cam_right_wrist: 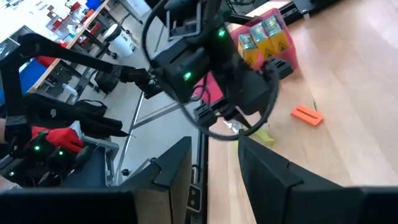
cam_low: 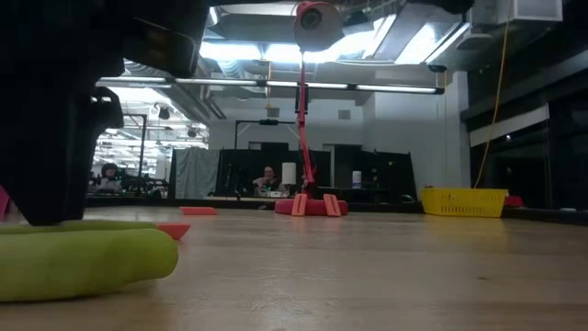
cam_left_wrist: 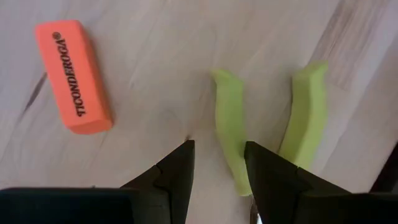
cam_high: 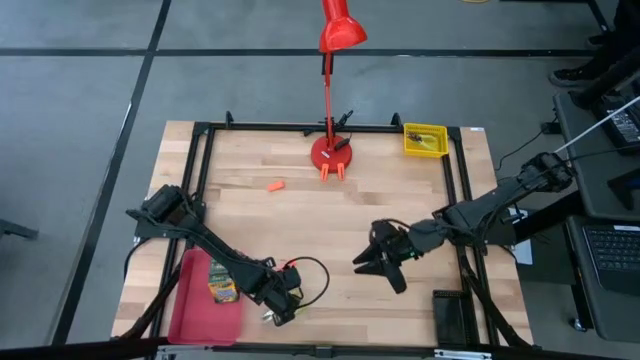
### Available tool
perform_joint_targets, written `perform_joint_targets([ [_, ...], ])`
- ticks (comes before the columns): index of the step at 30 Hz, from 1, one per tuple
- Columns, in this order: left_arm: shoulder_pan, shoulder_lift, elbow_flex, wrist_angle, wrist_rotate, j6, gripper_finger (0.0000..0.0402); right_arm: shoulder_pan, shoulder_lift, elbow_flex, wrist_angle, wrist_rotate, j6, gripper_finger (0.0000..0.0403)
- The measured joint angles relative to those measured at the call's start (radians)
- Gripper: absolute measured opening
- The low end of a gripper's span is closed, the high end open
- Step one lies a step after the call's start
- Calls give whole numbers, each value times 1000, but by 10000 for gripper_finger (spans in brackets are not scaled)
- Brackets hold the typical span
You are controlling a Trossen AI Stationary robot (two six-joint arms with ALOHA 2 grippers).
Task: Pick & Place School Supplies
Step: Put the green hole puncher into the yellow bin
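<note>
Left arm low over a scissor-like tool at the table's front edge.

Table (cam_high: pixel 330 215), red tray (cam_high: pixel 195 305) holding a crayon box (cam_high: pixel 222 282). Left gripper (cam_left_wrist: pixel 217 168) narrowly parted around one yellow-green handle (cam_left_wrist: pixel 231 127), not clamped; orange eraser (cam_left_wrist: pixel 73 76) beside. Right gripper (cam_high: pixel 378 262) partly open mid-table, empty. Yellow basket (cam_high: pixel 424 139) at far corner.

A red lamp (cam_high: pixel 330 150) is stood at the far middle of the wooden worktop (cam_high: pixel 300 220), with its shade (cam_high: pixel 341 30) raised beyond the far edge. A red tray (cam_high: pixel 195 300) is laid at the near left corner, and a yellow basket (cam_high: pixel 424 139) is set at the far right corner.
</note>
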Motion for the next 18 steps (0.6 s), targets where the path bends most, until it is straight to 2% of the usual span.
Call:
perform_joint_targets([
  [9, 20, 6, -2, 51, 37, 18, 141, 84, 0, 0, 9, 128, 31, 136],
  [18, 41, 8, -2, 77, 15, 21, 137, 128, 0, 0, 22, 222, 41, 136],
])
